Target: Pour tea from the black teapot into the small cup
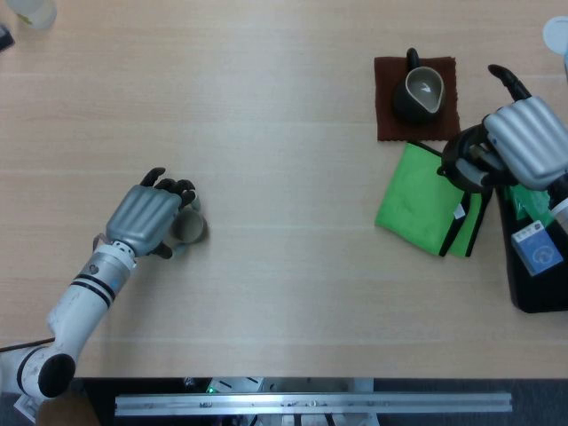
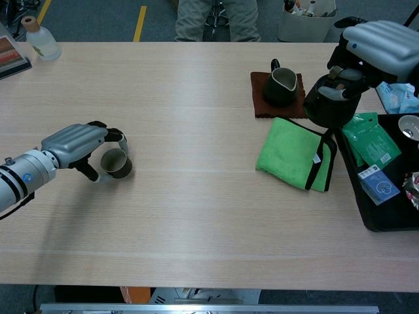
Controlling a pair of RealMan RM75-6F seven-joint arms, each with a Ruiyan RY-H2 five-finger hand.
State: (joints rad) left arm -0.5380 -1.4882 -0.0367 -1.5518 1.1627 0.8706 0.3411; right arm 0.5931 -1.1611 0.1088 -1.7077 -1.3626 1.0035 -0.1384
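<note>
While the left hand [image 2: 77, 145] curled its dark fingers around the small cup [image 2: 116, 163] on the bare left part of the wooden table [image 1: 284, 133], the cup stood upright on the tabletop with its open mouth facing up, gripped from the side. Well apart from it, at the far right of the table, the right hand [image 2: 376, 40] was closed over the top of the black teapot [image 2: 330, 101], holding it raised above the back corner of a green cloth [image 2: 294, 154]; in the head view that hand [image 1: 526, 142] covered most of the pot [image 1: 468, 160], and a dark curved piece, one of the hand's own fingers, stuck out beyond the knuckles toward the far edge. Just beside the teapot, toward the table's middle, a dark pitcher [image 1: 419, 91] with a pale inside sat on a brown mat [image 1: 415, 85], its handle pointing away from the robot. A black tray [image 2: 386, 176] lay at the right edge, holding green packets [image 2: 370, 140] and a blue-labelled packet [image 2: 380, 183]. At the far left corner stood a clear bottle [image 2: 38, 39] with a cork-coloured top. Beyond the table a seated person's legs [image 2: 211, 19] showed.
</note>
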